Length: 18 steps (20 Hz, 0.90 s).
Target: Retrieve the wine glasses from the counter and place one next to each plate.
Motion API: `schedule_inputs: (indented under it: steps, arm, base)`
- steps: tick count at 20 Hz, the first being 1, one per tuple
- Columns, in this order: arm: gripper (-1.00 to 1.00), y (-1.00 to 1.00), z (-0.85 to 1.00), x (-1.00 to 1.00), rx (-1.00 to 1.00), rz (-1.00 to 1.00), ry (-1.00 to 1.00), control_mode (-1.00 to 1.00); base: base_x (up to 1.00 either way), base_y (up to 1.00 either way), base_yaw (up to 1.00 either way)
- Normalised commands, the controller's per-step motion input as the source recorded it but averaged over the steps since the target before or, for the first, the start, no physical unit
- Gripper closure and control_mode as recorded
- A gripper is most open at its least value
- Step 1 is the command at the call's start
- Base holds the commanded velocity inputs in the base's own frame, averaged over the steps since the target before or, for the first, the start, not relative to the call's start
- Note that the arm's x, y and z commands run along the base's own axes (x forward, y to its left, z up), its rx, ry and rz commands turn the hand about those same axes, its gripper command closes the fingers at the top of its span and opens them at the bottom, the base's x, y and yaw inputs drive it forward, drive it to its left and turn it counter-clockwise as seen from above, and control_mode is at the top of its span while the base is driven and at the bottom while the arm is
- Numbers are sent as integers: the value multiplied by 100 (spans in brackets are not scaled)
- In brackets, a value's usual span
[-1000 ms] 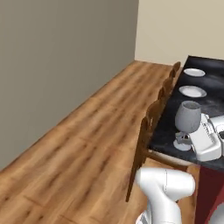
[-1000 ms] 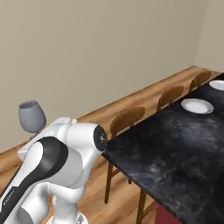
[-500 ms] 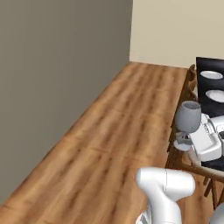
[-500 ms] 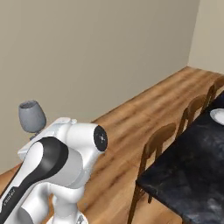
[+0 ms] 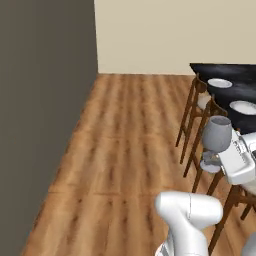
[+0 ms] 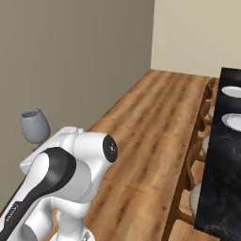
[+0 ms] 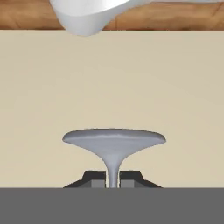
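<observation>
I see my gripper [image 7: 113, 179] clamped tight on the thin stem of a wine glass [image 5: 216, 134], one dark fingertip [image 7: 94, 178] pressed against each side of it, just above the round foot. The glass stands upright, its bowl above the white hand. The arm is folded back on itself: elbow bent sharply and bulking low beside the glass, with the wrist level and the hand raised just under the bowl.

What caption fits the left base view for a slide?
End effector shut on a wine glass stem, carried upright beside wooden chairs; two white plates wait on the black island top.
</observation>
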Motion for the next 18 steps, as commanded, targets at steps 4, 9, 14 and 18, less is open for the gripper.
schedule_inputs:
  steps: [4, 9, 14, 18]
  arm:
    - [100, 0, 0, 0, 0, 0, 0, 100]
    - [100, 0, 0, 0, 0, 0, 0, 100]
    - [100, 0, 0, 0, 0, 0, 0, 100]
    - [100, 0, 0, 0, 0, 0, 0, 100]
  base:
    - [100, 81, -69]
    - [100, 78, -71]
    - [93, 71, -76]
    - [86, 67, -78]
